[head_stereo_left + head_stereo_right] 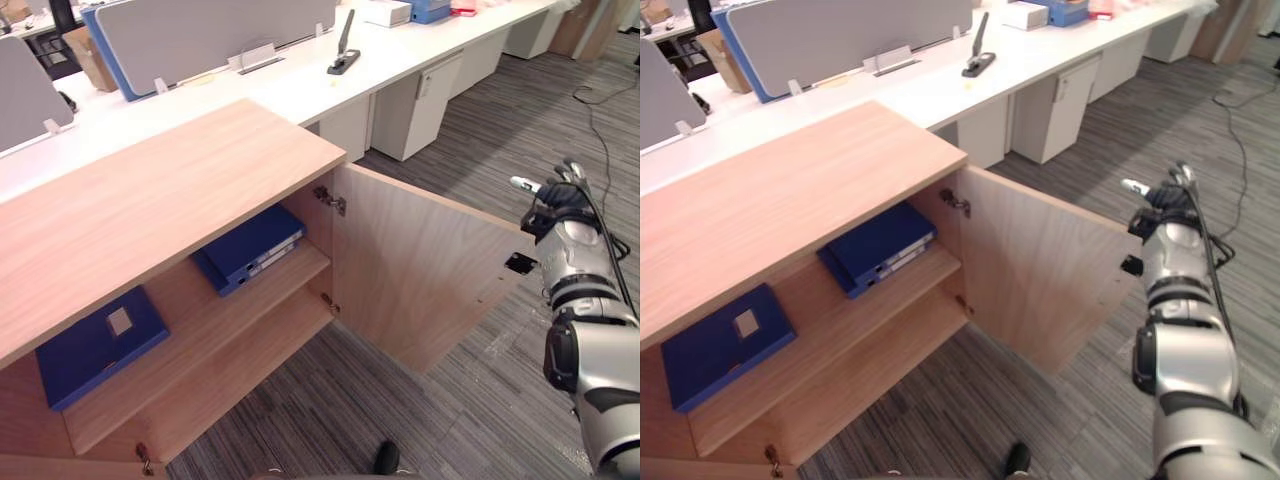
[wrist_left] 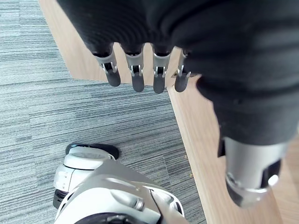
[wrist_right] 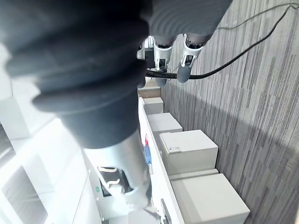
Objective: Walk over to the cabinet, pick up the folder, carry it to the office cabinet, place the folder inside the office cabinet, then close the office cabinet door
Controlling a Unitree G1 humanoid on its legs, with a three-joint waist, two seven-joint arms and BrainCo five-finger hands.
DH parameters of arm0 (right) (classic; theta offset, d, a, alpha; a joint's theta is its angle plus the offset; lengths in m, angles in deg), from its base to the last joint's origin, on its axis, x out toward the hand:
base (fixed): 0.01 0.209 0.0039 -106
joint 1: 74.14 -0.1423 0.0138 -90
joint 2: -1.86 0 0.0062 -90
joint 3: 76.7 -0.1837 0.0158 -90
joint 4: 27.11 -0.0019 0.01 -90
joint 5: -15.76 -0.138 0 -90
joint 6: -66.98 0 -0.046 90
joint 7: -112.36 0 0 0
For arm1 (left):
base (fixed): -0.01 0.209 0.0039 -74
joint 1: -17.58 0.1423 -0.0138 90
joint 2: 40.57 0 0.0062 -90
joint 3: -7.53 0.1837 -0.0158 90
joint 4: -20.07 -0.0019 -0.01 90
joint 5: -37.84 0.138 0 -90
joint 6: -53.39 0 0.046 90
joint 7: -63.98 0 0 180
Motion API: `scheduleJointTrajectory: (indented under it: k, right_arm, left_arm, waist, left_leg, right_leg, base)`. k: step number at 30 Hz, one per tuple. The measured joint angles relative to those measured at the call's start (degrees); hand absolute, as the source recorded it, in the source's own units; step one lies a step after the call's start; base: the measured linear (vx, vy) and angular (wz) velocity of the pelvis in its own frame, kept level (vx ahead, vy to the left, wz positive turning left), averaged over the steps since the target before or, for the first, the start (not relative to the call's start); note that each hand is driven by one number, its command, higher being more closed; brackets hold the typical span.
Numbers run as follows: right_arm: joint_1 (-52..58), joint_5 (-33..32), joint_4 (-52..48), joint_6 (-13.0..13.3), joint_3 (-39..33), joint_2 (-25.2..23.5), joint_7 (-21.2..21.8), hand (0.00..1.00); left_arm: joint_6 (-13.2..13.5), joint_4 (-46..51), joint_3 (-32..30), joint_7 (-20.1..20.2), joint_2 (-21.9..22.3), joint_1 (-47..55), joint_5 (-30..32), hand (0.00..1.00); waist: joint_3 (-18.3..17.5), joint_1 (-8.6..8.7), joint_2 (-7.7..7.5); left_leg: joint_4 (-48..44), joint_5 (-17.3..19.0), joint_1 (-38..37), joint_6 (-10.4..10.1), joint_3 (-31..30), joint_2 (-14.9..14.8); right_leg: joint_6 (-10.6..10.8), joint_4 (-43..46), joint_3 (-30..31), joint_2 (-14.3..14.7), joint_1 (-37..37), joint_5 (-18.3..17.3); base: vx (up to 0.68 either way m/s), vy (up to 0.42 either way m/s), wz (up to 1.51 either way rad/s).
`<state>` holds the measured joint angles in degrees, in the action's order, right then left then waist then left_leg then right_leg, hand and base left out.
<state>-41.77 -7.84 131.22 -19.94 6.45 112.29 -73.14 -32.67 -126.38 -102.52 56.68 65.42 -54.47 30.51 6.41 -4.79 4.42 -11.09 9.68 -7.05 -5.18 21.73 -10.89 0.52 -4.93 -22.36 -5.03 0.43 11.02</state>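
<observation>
open cabinet, two blue folders on its upper shelf, both hands free.
the wooden cabinet (image 1: 170, 190) stands with its door (image 1: 420, 265) swung wide over the grey carpet (image 1: 330, 410). its upper shelf (image 1: 200, 335) holds two blue folders, well apart: a thick folder (image 1: 250, 245) at the hinge end and a thinner folder (image 1: 85, 355), with a pale label on its cover, at the other end. the thick folder lies flat, long axis along the shelf and parallel to its front edge, its white-labelled long edge facing the opening. the right hand (image 1: 553, 192) is near the door's free edge, fingers straight and apart, holding nothing; contact with the door cannot be told. the left hand (image 2: 135, 74) hangs beside a wooden panel (image 2: 201, 135), fingers straight, nothing in them.
</observation>
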Motion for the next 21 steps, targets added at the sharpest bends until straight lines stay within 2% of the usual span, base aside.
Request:
scheduleJointTrajectory:
  k: [3,7,10,12,14,17,18,21]
  right_arm:
    - [-3.1,0.1,1.6,-0.5,0.1,-0.3,0.4,0.0]
    - [-5.1,0.3,2.2,-1.1,1.3,-2.0,1.6,0.0]
    - [-5.1,4.3,3.9,-2.8,6.1,-4.7,6.2,0.0]
    - [-4.5,7.4,4.5,-2.9,6.7,-5.7,8.3,0.0]
    - [-3.5,13.1,4.5,-2.9,4.3,-5.8,9.6,0.0]
    - [-2.5,17.3,4.5,-2.8,-1.4,-6.3,9.3,0.0]
    - [-1.5,21.4,4.5,-2.9,-5.7,-6.6,9.4,0.0]
    - [0.1,27.2,4.6,-3.3,-11.6,-6.8,10.0,0.0]
  left_arm:
    - [0.2,0.5,0.5,0.0,0.0,-0.1,0.0,0.0]
    - [0.2,0.9,1.1,0.0,-0.3,-0.7,0.0,0.0]
    - [0.2,0.8,1.4,0.3,-0.5,-0.9,0.3,0.0]
    - [0.1,0.8,2.2,0.9,-0.9,-1.0,0.6,0.0]
    - [-0.2,0.6,3.6,2.2,-1.6,-1.3,1.1,0.0]
    - [-0.7,0.6,4.6,2.9,-2.4,-2.1,1.5,0.0]
    - [-1.0,0.6,5.1,3.0,-2.9,-2.5,2.8,0.0]
    - [-1.4,0.6,5.4,3.3,-3.2,-2.8,3.4,0.0]
  waist:
    - [0.7,-0.64,-0.19]
    - [1.9,-1.22,-1.41]
    - [2.1,-1.4,-1.57]
    - [2.1,-1.59,-1.64]
    - [2.2,-1.59,-1.81]
    - [2.5,-1.54,-2.2]
    - [2.5,-1.56,-2.45]
    - [2.4,-1.55,-2.67]
  left_leg:
    - [0.1,-0.2,-0.1,0.2,-0.7,0.3]
    - [1.3,-1.0,0.1,0.1,-2.5,1.4]
    - [1.9,-1.3,0.1,0.1,-3.0,1.7]
    - [2.0,-1.3,0.1,0.1,-3.0,1.7]
    - [2.1,-1.3,0.0,0.1,-3.0,1.7]
    - [2.1,-1.3,-0.1,0.1,-3.0,1.7]
    - [2.1,-1.3,-0.1,0.1,-3.1,1.6]
    - [2.1,-1.3,-0.2,0.1,-3.1,1.6]
  right_leg:
    - [0.0,0.0,-0.7,-0.1,0.5,0.0]
    - [0.0,0.0,-2.1,-1.0,0.8,0.0]
    - [0.0,0.0,-2.4,-1.2,0.8,0.0]
    - [0.0,0.0,-2.4,-1.2,0.8,0.0]
    - [0.0,0.0,-2.4,-1.1,0.9,0.0]
    - [0.0,0.0,-2.4,-1.1,0.9,0.0]
    - [0.0,0.0,-2.4,-1.1,1.0,0.0]
    - [0.0,0.0,-2.4,-1.1,1.1,-0.1]
  base:
    - [-0.01,0.013,0.18]
    - [-0.04,0.031,0.19]
    - [-0.03,0.027,0.09]
    - [0.0,0.0,0.0]
    - [0.0,0.035,0.0]
    - [0.0,0.012,0.0]
    - [0.0,0.0,0.0]
    - [0.0,0.0,0.0]
